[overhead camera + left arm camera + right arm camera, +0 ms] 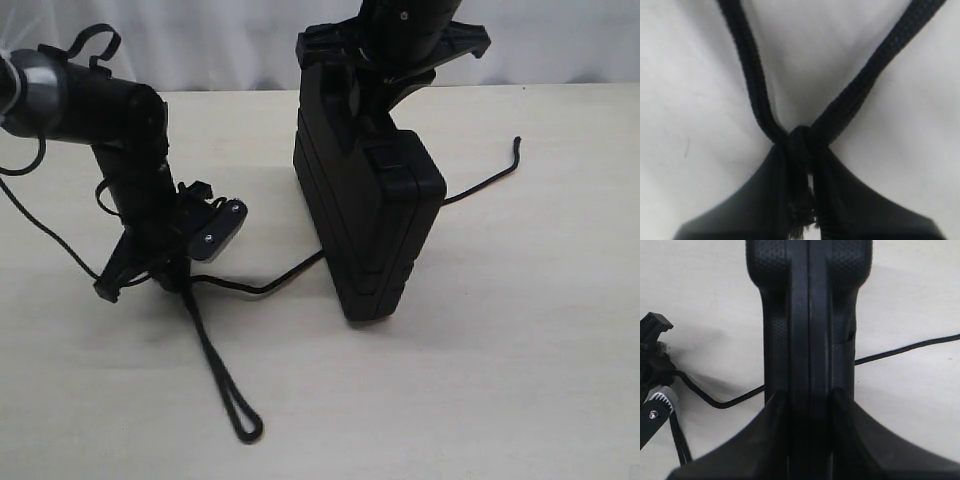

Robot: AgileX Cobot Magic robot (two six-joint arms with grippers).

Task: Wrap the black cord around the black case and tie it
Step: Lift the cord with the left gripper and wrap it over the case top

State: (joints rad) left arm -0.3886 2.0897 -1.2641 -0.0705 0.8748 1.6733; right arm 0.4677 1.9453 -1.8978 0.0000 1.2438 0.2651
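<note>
The right gripper [809,395] clamps the case [370,210] upright; left of it, the left gripper [802,150] pinches the cord [867,75] at its knot. The cord runs past the case's base, unwrapped and untied.

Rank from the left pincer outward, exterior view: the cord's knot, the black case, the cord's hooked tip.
1. The knot of the black cord, pinched in the left pincer.
2. The black case, upright at centre.
3. The hooked tip, far right.

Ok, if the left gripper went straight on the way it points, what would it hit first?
Probably the table: the left gripper, shut on the black cord, points down at it; the gap is unclear.
</note>
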